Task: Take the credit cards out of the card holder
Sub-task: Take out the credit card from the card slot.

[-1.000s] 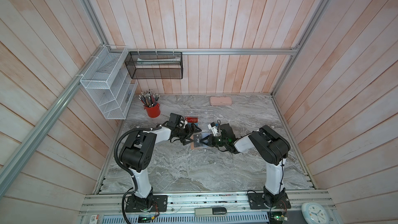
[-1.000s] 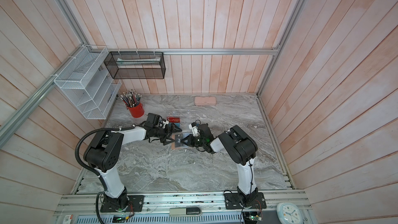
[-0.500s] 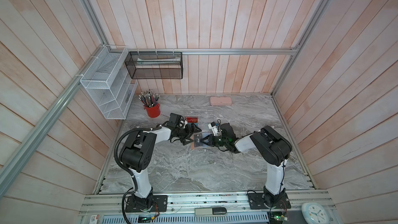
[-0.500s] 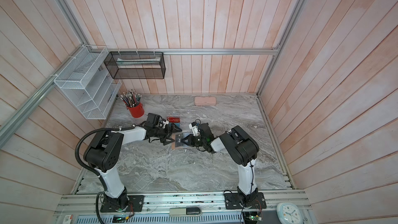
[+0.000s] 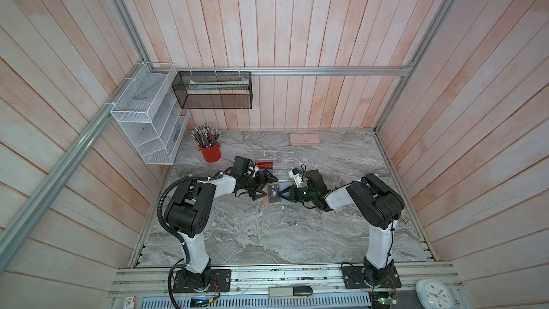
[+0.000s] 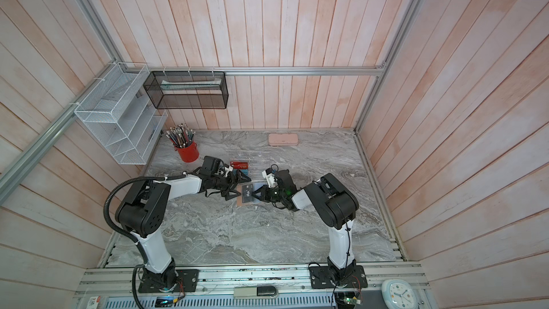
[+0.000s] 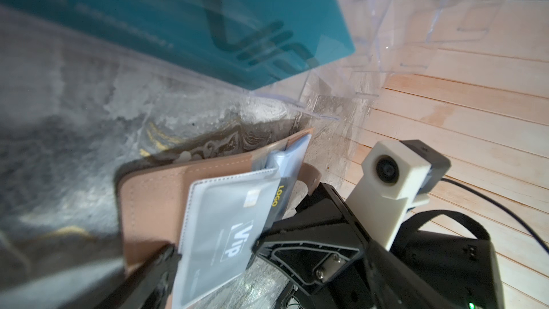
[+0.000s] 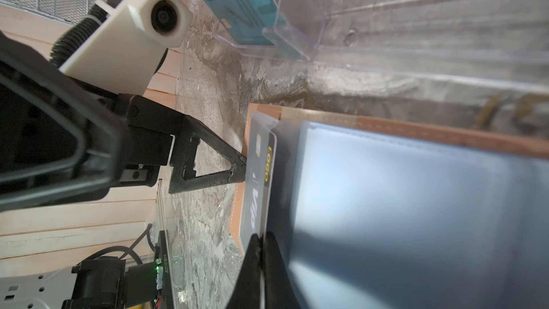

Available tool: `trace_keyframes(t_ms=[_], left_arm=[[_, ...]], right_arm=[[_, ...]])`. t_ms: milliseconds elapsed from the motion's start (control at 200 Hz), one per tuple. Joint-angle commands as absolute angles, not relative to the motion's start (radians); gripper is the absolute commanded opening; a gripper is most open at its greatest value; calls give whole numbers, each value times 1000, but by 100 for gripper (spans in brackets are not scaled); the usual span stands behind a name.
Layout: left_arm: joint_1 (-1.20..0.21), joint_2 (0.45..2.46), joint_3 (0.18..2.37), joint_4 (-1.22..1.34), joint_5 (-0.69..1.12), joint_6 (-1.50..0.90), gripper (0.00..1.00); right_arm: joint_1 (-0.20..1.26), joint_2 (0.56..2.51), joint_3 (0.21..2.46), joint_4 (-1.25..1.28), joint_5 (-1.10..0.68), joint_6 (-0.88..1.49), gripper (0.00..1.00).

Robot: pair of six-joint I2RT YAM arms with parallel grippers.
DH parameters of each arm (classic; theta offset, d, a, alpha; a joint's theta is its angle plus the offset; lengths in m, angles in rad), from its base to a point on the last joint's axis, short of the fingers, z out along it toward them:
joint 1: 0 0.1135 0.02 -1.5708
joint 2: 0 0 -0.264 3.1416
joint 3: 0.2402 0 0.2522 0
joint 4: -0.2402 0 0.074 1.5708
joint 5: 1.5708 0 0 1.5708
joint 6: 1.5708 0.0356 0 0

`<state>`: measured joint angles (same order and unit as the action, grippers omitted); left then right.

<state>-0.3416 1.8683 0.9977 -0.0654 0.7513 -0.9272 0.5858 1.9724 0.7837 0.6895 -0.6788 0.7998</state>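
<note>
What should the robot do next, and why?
Probably the right gripper should draw the black card out of its sleeve: it is shut on the card's exposed edge, while a finger of the open left gripper rests on the card holder.

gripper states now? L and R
Left gripper: open, one finger at the card holder's edge, holding nothing.
Right gripper: shut on the exposed edge of the black card.

Premises: a robot test booth fitted out as a desk corner. Plank walls (image 5: 267,25) in an aluminium frame (image 5: 326,70) enclose a marble-look tabletop (image 5: 267,233). The left arm (image 5: 190,203) and right arm (image 5: 377,203) are bolted to a front rail (image 5: 282,274). Office fittings noted: wire shelf (image 5: 142,126), mesh basket (image 5: 212,90), pencil cup (image 5: 210,152), clock (image 5: 433,292).
</note>
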Motion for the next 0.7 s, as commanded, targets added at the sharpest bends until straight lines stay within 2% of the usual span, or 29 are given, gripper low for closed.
trace_keyframes(t_ms=[0, 510, 695], left_arm=[[-350, 1954, 951, -197, 584, -889, 100], [-349, 1954, 950, -195, 589, -890, 100], [-350, 1911, 957, -163, 646, -910, 100]], right_arm=[[576, 1953, 770, 703, -696, 782, 6], [562, 1939, 771, 688, -724, 775, 6], [567, 1952, 779, 685, -721, 780, 5]])
